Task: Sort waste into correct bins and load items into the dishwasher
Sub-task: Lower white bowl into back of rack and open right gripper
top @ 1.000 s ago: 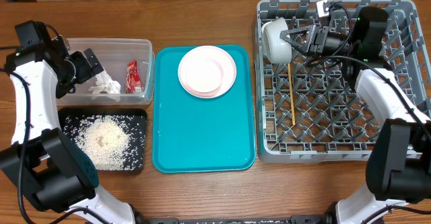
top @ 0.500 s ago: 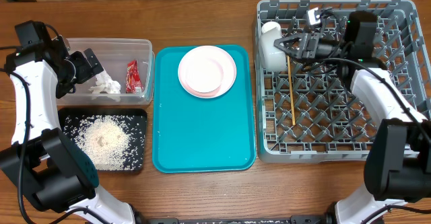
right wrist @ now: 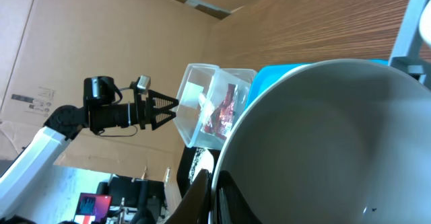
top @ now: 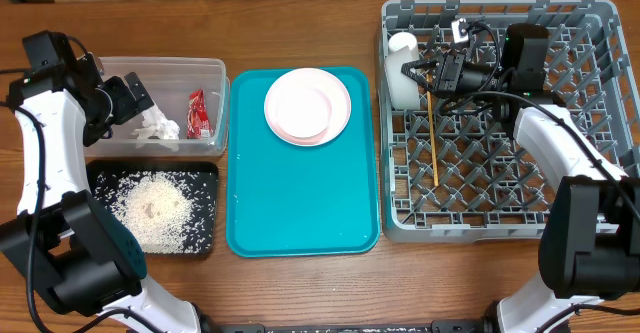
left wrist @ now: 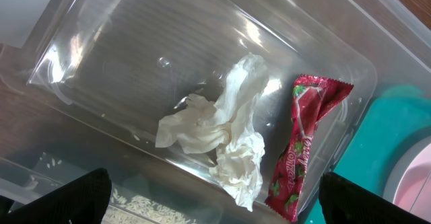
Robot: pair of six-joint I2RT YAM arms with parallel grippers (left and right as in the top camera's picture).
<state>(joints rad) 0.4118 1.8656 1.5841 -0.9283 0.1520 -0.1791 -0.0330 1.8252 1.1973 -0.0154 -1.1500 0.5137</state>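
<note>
Right tool clenched on the grey-white bowl, tipped on edge at the far-left corner of the dish rack. Best wedged between pegs before letting go.

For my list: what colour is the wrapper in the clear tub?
The wrapper is red; best in left wrist view.

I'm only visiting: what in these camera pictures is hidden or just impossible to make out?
- Right wrist view: the white bowl fills the lower right of the frame, hiding nearly all of the dish rack.
- Overhead: the chopstick has its top end under the right fingers; no second one can be made out.
- Left wrist view: the left fingers are cut by the bottom edge, the pink plate by the right edge.
</note>
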